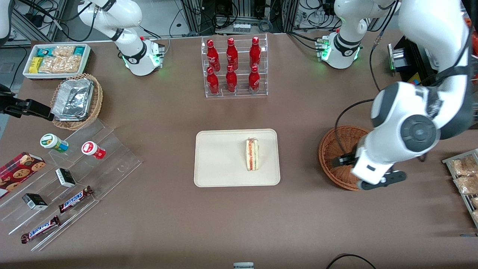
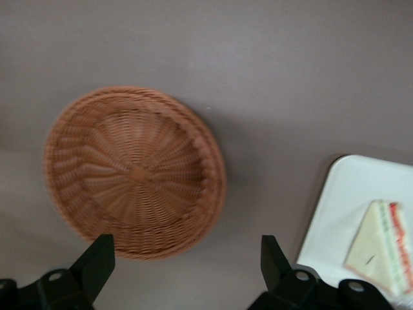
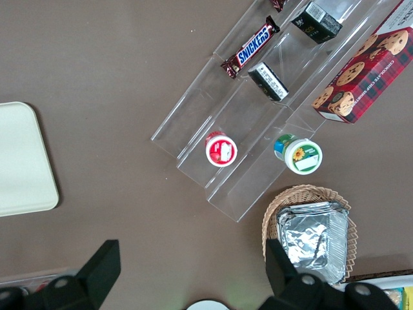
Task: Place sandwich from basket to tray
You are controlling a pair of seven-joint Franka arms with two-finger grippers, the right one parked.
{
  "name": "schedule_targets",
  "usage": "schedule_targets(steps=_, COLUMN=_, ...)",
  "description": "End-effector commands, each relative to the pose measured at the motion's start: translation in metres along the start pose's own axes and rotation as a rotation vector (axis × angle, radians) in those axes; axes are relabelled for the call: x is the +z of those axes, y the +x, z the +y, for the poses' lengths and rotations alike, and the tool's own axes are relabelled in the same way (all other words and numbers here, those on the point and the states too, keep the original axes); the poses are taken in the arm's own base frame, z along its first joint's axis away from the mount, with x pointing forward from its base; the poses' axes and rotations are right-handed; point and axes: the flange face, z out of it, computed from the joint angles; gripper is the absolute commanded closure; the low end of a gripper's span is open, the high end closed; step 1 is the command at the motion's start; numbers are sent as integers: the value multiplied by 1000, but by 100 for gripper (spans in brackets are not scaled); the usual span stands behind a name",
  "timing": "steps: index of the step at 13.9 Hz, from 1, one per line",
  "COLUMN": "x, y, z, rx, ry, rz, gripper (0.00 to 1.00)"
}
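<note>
Looking across your table from the parked arm's end toward the working arm's, you first meet the clutter: the snack bin (image 1: 56, 59), the tan basket of foil trays (image 1: 76, 101) and the clear stepped rack (image 1: 71, 179) with its small pots and chocolate bars, all well apart from the gripper. Next comes the bottle rack (image 1: 236, 66), farther from the front camera than the tray.

Your tray (image 1: 236, 157) sits mid-table, and the sandwich (image 1: 252, 154) lies on it, on the half nearer the working arm, its red and pale green filling showing along the cut edge. In the wrist view the same sandwich (image 2: 382, 247) rests inside the tray's rounded corner (image 2: 348, 194), just beside one finger.

Then you reach the basket (image 1: 338, 157), round and reddish-brown, with nothing in it in the wrist view (image 2: 134, 171). The working arm bends down over it: its big grey elbow joint is raised above the table, the forearm slopes down toward the front camera, and the wrist hangs over the basket's edge nearer that camera. The gripper (image 2: 187, 268) is above the table at the basket's edge, spread wide and holding nothing, its two black fingers (image 2: 95, 263) well apart.

Toward the working arm's end, packets of snacks (image 1: 463, 175) lie on a tray at the table's edge.
</note>
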Motion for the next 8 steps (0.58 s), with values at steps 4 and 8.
schedule_targets(steps=4, x=-65, y=-32, z=-61, rx=81, ry=23, rz=-19, gripper=0)
schedule_targets(steps=8, x=-104, y=-57, z=-104, rx=114, ry=2, rz=-23, gripper=0)
